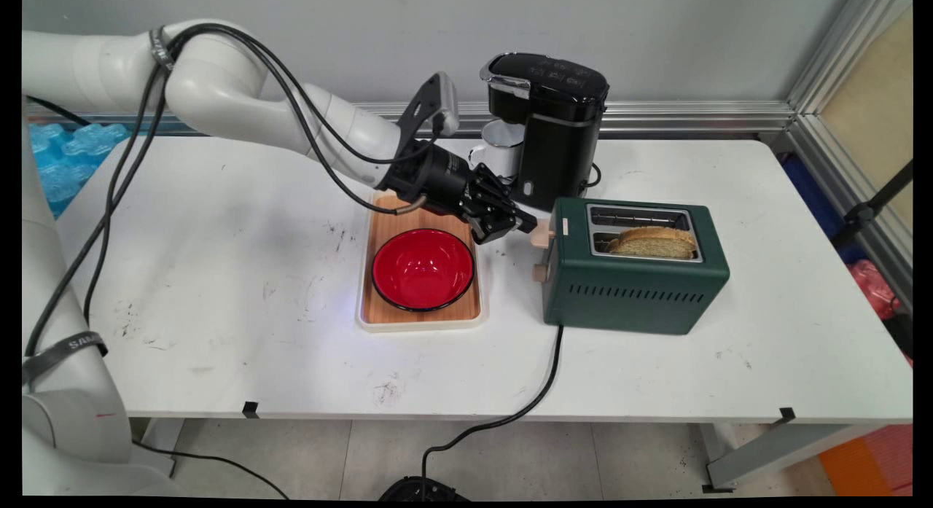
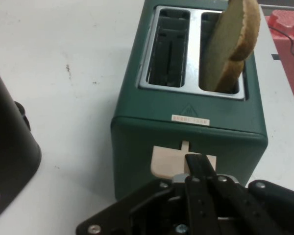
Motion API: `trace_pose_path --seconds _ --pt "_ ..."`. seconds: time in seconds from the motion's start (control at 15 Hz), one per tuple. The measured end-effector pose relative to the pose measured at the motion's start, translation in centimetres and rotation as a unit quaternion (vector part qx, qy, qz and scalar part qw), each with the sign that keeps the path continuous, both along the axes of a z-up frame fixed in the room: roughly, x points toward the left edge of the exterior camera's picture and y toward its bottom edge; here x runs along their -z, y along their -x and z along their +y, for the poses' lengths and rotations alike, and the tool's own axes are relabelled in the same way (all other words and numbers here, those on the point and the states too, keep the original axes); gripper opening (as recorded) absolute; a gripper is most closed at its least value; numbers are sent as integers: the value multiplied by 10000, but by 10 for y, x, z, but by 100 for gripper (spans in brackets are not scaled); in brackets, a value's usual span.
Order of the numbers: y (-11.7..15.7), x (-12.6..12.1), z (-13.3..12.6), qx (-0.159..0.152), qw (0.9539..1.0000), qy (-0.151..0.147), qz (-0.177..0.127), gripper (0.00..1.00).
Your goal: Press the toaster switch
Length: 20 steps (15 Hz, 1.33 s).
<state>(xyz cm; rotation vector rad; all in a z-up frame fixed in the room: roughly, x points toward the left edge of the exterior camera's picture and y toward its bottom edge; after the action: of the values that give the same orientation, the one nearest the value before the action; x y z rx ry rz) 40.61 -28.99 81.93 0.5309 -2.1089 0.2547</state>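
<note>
At the left end of the dark green two-slot metal toaster point(image 1: 634, 286), the black two-finger gripper point(image 1: 526, 222) has its fingers drawn together, tips resting on the cream-coloured plastic lever point(image 1: 540, 236) that sticks out of the toaster's end wall. Seen from the hand, the closed fingertips point(image 2: 200, 164) lie across the middle of that lever point(image 2: 164, 161), which sits near the top of its slot under a small pale label. Nothing is clasped between the fingers; they press as one narrow point.

The toaster stands right of the table's centre, with its long side toward the near edge. A slice of browned bread point(image 1: 654, 242) stands partly out of the nearer slot, leaning a little; the farther slot is bare. A second small cream knob point(image 1: 538, 273) shows lower on the same end wall. A black power cord point(image 1: 543, 388) runs from the toaster's near left corner over the front edge of the white table point(image 1: 219, 275).

Just left of the gripper lies a wooden tray with a white rim point(image 1: 379, 315), holding a glossy red bowl with a dark edge point(image 1: 423, 269). Behind the gripper, near the wall, stands a black coffee maker point(image 1: 554, 129) with a white cup point(image 1: 499, 149) under its spout.
</note>
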Motion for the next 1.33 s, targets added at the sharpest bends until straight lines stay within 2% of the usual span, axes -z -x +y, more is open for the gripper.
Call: trace_pose_path --seconds 1.33 --pt "18 21 -14 -80 9999 -78 11 0"
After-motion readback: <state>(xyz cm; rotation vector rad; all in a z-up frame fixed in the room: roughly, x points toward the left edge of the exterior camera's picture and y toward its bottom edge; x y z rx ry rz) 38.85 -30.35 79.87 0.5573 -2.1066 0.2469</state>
